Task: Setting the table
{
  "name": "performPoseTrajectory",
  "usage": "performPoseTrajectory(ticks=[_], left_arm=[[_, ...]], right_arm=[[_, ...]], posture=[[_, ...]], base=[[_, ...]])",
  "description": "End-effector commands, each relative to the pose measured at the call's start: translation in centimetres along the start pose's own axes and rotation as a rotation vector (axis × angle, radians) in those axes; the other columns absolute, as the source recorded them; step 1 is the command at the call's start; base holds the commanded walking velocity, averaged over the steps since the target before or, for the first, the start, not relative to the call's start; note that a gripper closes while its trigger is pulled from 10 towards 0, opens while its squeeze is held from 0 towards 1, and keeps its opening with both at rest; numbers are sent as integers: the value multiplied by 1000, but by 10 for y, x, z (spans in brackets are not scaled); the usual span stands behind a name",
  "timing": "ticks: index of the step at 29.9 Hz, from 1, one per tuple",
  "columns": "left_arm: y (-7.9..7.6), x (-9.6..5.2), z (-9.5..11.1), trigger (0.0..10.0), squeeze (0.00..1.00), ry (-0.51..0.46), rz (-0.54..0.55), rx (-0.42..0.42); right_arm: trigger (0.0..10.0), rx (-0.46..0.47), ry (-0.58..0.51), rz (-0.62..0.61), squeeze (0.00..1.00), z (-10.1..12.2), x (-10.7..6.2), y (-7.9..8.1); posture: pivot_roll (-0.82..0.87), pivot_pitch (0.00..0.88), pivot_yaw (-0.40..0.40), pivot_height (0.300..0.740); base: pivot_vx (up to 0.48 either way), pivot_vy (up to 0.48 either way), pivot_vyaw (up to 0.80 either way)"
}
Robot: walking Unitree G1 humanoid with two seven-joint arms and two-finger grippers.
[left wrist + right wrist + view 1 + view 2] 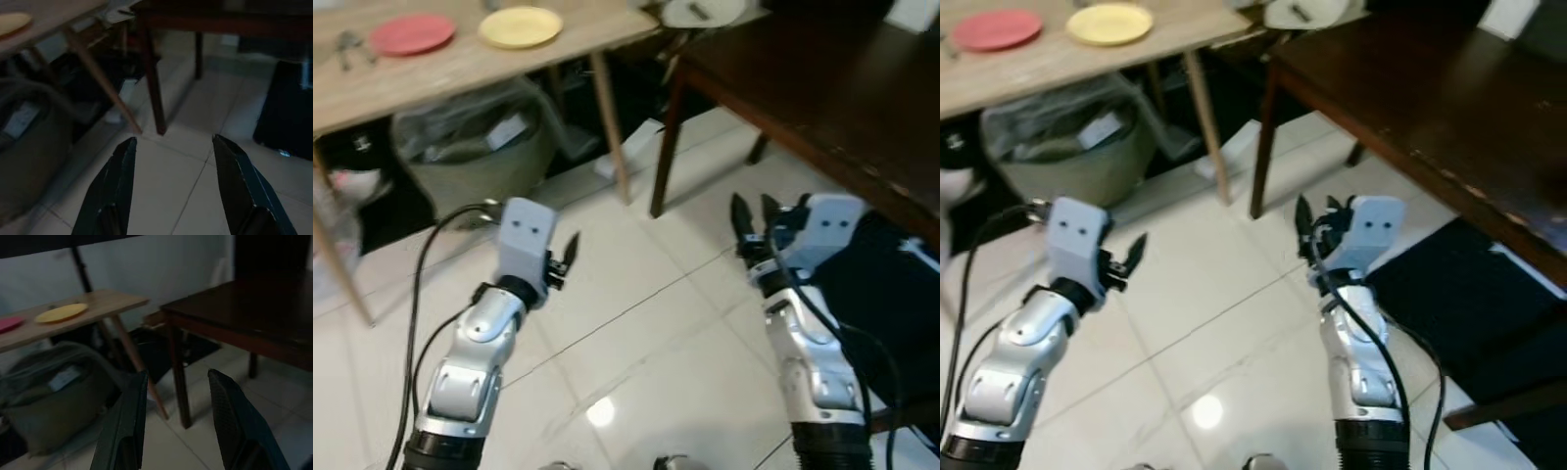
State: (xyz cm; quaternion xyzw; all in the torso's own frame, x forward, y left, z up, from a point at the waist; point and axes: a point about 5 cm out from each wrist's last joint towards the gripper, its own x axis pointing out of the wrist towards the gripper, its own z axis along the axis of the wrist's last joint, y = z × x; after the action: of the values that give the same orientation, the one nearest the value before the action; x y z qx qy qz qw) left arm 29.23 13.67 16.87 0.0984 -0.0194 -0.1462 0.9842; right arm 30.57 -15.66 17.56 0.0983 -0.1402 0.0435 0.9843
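Both claws hang spread wide and hold nothing over the shiny white tile floor (636, 333), the left claw (566, 257) at 9 o'clock and the right claw (756, 217) at 3 o'clock. The round yellow plate (520, 26) and round pink plate (412, 34) sit far off at 11 o'clock on the light wooden counter (460, 64). Walking there, an arm could bump the dark brown wooden counter (822, 88) at 1 o'clock, or a foot could catch the grey bag (475, 147) under the light one.

Item count: two plates, one red plate (412, 33) and one yellow plate (520, 26), on one light wooden surface (460, 64). One dark wooden surface (822, 88). One grey bag (475, 147). Two grippers, two fingers each.
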Motion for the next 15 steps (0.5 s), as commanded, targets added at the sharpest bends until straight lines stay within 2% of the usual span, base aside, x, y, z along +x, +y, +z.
performPoseTrajectory(ticks=[1, 15], left_arm=[[-5, -2, -3, 10000, 0, 7, -32, -8], [-7, -2, -3, 10000, 0, 4, -59, -9]], right_arm=[[10000, 6, 21, 1, 0, -5, -2, 0], [10000, 2, 17, -3, 0, -4, -2, 0]], posture=[[-79, 53, 73, 740], [-80, 53, 78, 740]], base=[[0, 0, -775], [0, 0, -780]])
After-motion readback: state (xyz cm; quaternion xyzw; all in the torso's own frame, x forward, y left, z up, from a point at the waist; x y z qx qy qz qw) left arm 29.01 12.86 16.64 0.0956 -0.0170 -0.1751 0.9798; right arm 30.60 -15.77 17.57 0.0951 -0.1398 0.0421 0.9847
